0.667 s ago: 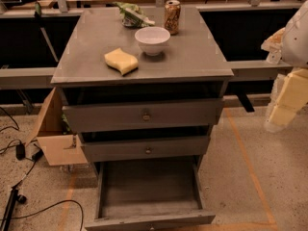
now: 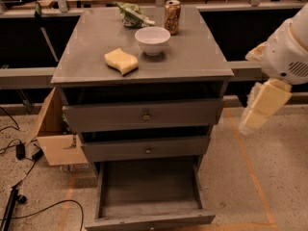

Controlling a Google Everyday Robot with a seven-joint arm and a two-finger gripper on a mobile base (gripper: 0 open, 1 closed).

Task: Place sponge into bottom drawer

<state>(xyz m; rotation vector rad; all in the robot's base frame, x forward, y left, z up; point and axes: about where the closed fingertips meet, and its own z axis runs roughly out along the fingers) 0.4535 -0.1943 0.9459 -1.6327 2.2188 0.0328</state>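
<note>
The pale yellow sponge (image 2: 121, 60) lies on the grey cabinet top (image 2: 192, 57), front left, just left of the white bowl (image 2: 152, 39). The bottom drawer (image 2: 149, 186) is pulled out, and nothing lies on its flat grey floor. My gripper (image 2: 255, 117) hangs in the air to the right of the cabinet, higher than its top. It points down, is well away from the sponge and holds nothing.
A drink can (image 2: 172, 16) and a green snack bag (image 2: 133, 14) stand at the back of the cabinet top. The two upper drawers (image 2: 144, 114) are slightly ajar. A cardboard box (image 2: 55, 138) and cables (image 2: 19, 153) lie on the floor at the left.
My gripper has moved a little left, toward the cabinet's right side. The sponge and the drawers have not moved.
</note>
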